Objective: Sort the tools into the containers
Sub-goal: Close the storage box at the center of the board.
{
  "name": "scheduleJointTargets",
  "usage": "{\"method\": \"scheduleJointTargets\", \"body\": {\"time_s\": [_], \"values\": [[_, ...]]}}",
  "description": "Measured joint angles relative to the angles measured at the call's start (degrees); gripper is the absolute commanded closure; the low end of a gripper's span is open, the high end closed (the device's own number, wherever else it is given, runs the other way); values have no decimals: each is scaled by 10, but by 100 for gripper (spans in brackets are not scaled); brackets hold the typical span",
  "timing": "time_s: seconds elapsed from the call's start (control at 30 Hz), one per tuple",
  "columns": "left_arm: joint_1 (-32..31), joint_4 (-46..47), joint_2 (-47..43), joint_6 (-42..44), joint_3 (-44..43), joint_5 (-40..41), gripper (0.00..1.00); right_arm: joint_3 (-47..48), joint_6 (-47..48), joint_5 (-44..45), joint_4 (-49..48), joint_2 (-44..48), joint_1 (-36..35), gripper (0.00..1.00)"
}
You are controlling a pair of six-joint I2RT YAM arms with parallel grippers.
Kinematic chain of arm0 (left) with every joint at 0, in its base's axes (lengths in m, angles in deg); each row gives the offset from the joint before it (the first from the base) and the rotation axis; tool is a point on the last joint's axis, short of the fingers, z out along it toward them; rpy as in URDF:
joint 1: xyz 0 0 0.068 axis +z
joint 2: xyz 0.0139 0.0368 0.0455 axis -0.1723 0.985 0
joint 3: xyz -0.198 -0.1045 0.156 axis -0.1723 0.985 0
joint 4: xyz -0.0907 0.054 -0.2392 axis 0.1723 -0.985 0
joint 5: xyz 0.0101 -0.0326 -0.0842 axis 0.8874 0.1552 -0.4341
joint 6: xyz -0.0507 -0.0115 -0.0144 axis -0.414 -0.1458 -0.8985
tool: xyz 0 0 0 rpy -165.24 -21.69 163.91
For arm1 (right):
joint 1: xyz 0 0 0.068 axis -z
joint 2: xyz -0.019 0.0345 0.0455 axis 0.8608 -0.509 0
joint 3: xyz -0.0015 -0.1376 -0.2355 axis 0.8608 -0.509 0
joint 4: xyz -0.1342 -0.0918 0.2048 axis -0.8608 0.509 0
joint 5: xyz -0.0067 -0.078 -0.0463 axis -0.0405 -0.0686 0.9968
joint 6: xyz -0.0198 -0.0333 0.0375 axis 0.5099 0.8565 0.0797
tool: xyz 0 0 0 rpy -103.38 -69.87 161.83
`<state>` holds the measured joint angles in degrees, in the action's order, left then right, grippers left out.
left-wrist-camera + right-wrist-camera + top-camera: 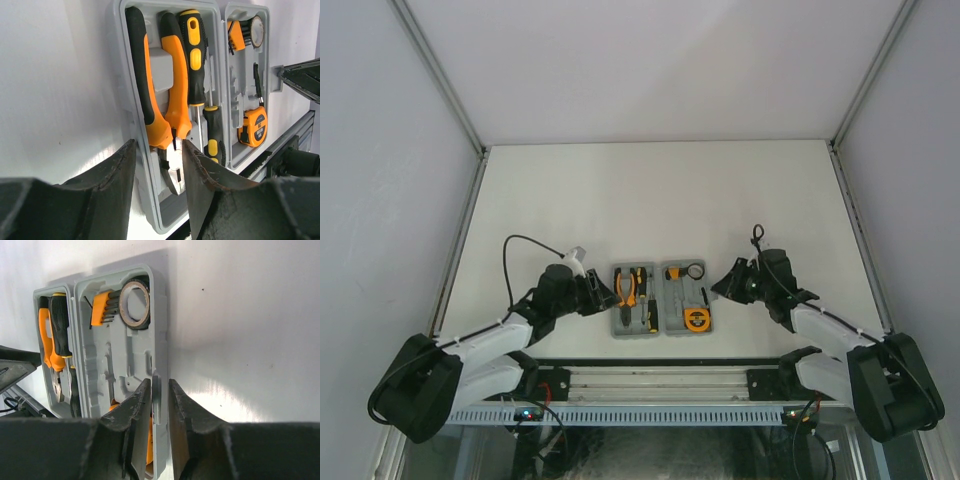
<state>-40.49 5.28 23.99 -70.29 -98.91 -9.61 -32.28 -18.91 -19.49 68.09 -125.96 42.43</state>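
Left jaws part open, straddling the left wall of the grey tool case (121, 75) near the nose of the orange-handled pliers (172, 85); right jaws only narrowly apart astride the case's right wall. Grip or mere straddle, cannot tell for either. Case lies open and flat on the white worktop (650, 200) between the two arms. Left half holds pliers and two screwdrivers (194, 50); right half holds bit set (101, 307), dark ring (123, 305) and tape measure (253, 127).

Far desk (660, 200): bare, free passage between the side walls (380, 150).
Centre: open case (660, 300), close to the front rail (660, 372).
Case flanks: left hand (598, 293) crowds the left rim, right hand (725, 283) the right rim.
Above case: unobstructed.
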Motion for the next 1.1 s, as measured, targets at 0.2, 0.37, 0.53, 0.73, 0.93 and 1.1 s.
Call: {"method": "scheduleJointTargets", "body": {"time_s": [0.2,0.37,0.53,0.73,0.93,1.1], "values": [[0,1,7,0,0,0,54,0,2,1,9,5,0,86],[0,1,7,0,0,-1,53,0,2,-1,9,5,1,94],[0,8,8,2,0,-13,50,0,3,-4,7,2,1,100],[-1,19,38,9,-5,-25,58,0,2,-13,-8,-11,3,100],[-2,18,50,17,-7,-24,75,0,2,0,-19,-14,0,100],[-3,-6,25,17,-7,-17,79,0,1,15,-30,-18,-9,100]]}}
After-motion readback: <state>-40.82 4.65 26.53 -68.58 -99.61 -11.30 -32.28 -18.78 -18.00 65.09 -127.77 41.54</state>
